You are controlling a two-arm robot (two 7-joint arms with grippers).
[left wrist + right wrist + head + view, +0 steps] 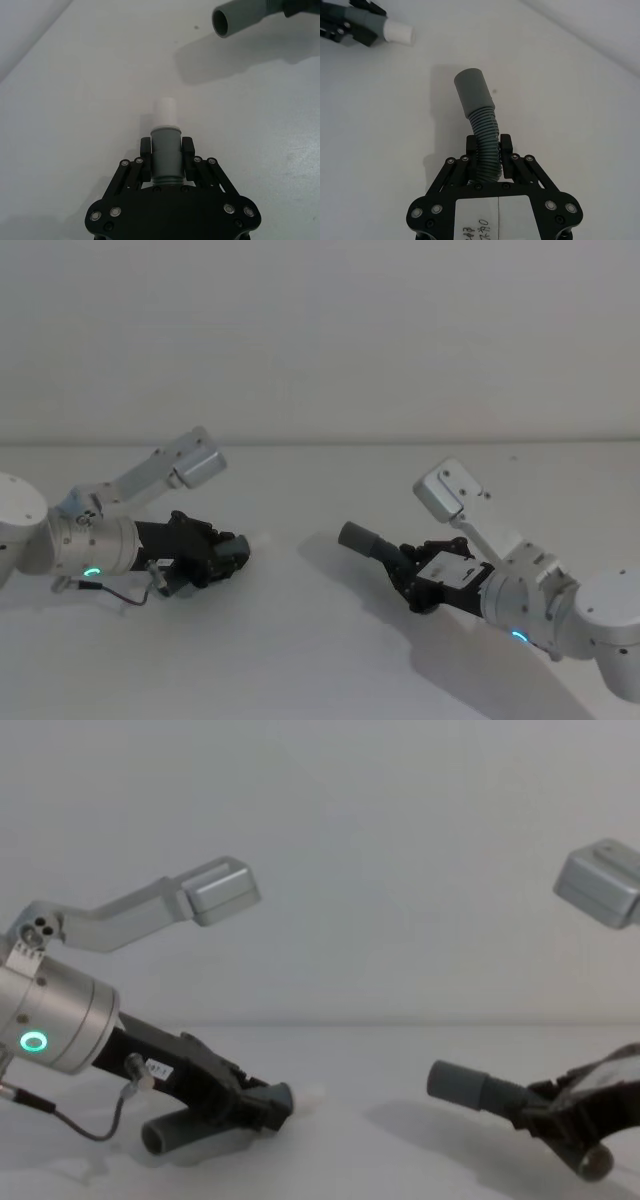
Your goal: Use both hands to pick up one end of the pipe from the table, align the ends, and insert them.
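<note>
bare pale wall (320, 340) over a plain white counter (320, 660). the left gripper (166, 146) clenches its fingers on the white-tipped cuff (166, 155), low near the counter. the right gripper (489, 145) grasps the other hose (485, 131) by its ribs, plain cuff (472, 92) raised. pickup looks done. the ends sit well apart and off-axis, so aligning and inserting remain.

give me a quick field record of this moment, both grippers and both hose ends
left gripper: jaws shut on the white-tipped cuff, low over the table
right gripper: jaws shut on the corrugated hose, just behind the plain grey cuff, raised off the table
ends: apart, not inserted
alignment: open mouth of the plain grey cuff sits off the axis of the white tip
</note>
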